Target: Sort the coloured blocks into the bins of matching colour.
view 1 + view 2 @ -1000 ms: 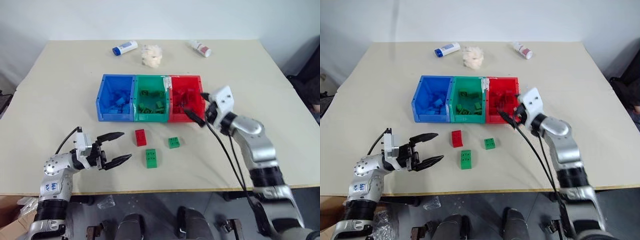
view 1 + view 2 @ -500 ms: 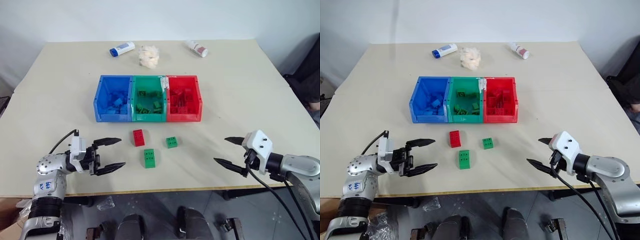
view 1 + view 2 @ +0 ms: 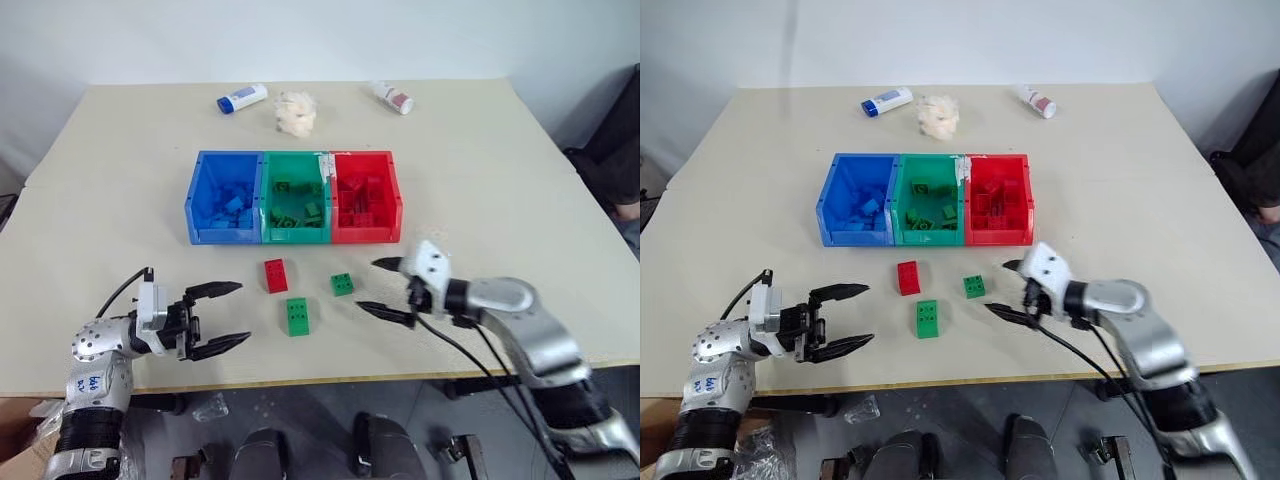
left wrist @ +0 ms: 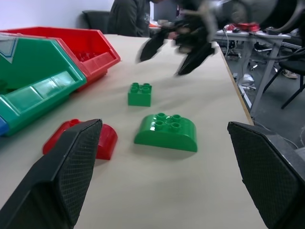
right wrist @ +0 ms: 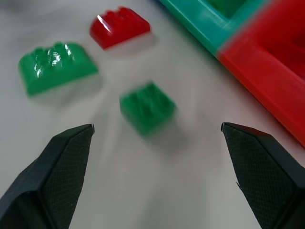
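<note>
Three loose blocks lie in front of the bins: a red block [image 3: 276, 275], a small green block [image 3: 343, 284] and a larger green block [image 3: 298, 316]. The blue bin [image 3: 200, 205], green bin [image 3: 296, 236] and red bin [image 3: 366, 236] stand joined in a row, each with several blocks of its own colour inside. My right gripper [image 3: 368, 285] is open just right of the small green block [image 5: 147, 107], its fingers pointing at it, with nothing between them. Near the front edge my left gripper [image 3: 238, 315] is open and empty, left of the larger green block [image 4: 166, 132].
At the table's far side lie a white tube with a blue cap [image 3: 243, 98], a whitish fluffy wad [image 3: 296, 112] and a white tube with a red cap [image 3: 392, 97]. The table's front edge [image 3: 330, 380] runs just in front of both grippers.
My right gripper left the red bin, swung out to the front right, then came left and now sits beside the small green block. The left gripper has hardly moved.
</note>
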`<state>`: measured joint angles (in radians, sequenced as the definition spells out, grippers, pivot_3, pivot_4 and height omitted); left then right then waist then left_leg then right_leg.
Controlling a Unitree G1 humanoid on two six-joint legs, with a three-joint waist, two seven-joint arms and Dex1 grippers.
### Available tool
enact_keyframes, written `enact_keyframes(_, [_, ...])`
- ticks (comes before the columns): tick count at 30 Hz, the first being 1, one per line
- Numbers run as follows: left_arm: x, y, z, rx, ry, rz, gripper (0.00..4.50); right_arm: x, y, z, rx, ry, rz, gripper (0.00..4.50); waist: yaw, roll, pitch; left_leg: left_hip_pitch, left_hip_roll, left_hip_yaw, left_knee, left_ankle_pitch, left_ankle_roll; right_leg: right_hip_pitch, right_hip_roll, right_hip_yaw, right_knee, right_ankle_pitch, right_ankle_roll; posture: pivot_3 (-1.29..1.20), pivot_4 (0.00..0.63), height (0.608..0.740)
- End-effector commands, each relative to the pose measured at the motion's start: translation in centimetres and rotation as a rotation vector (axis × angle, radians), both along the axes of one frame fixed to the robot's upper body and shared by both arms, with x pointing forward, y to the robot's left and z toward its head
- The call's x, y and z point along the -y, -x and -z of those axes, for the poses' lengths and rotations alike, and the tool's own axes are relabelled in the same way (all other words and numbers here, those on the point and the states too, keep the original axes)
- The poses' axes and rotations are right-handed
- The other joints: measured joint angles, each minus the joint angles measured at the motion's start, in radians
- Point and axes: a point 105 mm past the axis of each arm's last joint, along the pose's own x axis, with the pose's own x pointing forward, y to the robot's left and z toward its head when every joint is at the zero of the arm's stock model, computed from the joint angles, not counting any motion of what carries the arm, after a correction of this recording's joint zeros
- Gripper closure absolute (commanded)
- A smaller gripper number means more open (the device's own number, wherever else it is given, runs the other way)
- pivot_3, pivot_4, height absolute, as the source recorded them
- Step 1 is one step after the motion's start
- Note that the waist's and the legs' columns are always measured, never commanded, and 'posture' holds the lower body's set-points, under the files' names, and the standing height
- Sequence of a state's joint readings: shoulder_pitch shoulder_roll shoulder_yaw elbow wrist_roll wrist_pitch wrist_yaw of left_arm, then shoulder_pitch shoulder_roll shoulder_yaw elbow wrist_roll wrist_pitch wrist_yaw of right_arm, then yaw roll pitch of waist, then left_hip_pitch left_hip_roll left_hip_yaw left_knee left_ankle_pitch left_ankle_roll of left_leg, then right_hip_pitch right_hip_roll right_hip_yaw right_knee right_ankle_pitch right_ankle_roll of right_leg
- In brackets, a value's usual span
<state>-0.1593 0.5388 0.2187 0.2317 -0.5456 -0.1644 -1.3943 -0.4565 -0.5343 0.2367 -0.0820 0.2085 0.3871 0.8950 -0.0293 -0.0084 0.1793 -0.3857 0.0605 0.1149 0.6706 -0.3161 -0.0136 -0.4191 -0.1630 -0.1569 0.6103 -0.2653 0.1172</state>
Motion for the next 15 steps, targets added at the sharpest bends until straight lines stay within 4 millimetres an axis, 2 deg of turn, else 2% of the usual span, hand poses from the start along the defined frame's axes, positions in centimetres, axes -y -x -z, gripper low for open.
enact_keyframes(1, [0.0, 0.5, -0.6, 0.031, 0.015, -0.025, 0.0, -1.1, -1.5, 0.7, 0.012, 0.008, -0.001, 0.03, 0.004, 0.0, 0.0, -0.001, -0.001, 0.0, 0.001, 0.0, 0.0, 0.0, 0.0, 0.0, 0.0, 0.0, 0.0, 0.0, 0.15, 0.74])
enact_keyframes(4, [0.0, 1.0, -0.6, 0.032, 0.019, -0.043, 0.0, -1.5, -2.2, 1.5, -0.008, 0.007, -0.006, 0.03, 0.005, 0.0, 0.0, -0.002, -0.001, 0.0, 0.002, -0.001, 0.001, 0.0, 0.0, 0.0, 0.0, 0.0, 0.0, 0.0, 0.15, 0.74])
enact_keyframes(5, [0.0, 1.1, -0.6, 0.032, 0.019, -0.052, 0.0, -1.5, -2.1, 1.7, -0.019, 0.009, -0.017, 0.2, 0.004, 0.0, 0.0, -0.002, 0.0, -0.001, 0.003, -0.001, 0.001, 0.0, 0.0, -0.001, 0.0, 0.0, 0.0, 0.0, 0.15, 0.74])
enact_keyframes(7, [-0.2, 1.4, -0.7, 0.032, 0.021, -0.069, 0.0, -1.5, -2.0, 1.6, -0.026, -0.004, -0.027, 0.61, 0.001, 0.0, 0.0, -0.002, 0.0, 0.0, 0.003, -0.001, 0.001, 0.0, 0.0, 0.0, 0.0, 0.0, 0.0, 0.0, 0.15, 0.74])
enact_keyframes(12, [-0.3, 1.7, -0.6, 0.025, 0.02, -0.087, 0.0, -1.2, -1.4, 0.6, -0.014, -0.057, -0.033, 2.27, 0.002, 0.0, 0.0, -0.001, 0.0, 0.0, 0.003, -0.001, 0.0, 0.0, 0.0, 0.0, 0.001, 0.0, 0.0, 0.0, 0.15, 0.74])
enact_keyframes(13, [-0.3, 1.7, -0.6, 0.025, 0.02, -0.089, 0.0, -1.2, -1.3, 0.5, -0.014, -0.065, -0.031, 2.45, 0.003, 0.0, 0.0, -0.001, 0.0, 0.0, 0.004, -0.001, 0.0, 0.0, 0.0, 0.0, 0.001, 0.0, 0.0, 0.0, 0.15, 0.74])
enact_keyframes(15, [-0.3, 1.7, -0.6, 0.025, 0.021, -0.09, 0.0, -1.4, -1.0, -0.7, 0.009, -0.107, -0.035, 2.46, 0.002, 0.0, 0.0, -0.001, 0.001, 0.0, 0.004, -0.001, 0.0, 0.0, 0.0, 0.0, 0.001, 0.0, 0.0, 0.0, 0.15, 0.74])
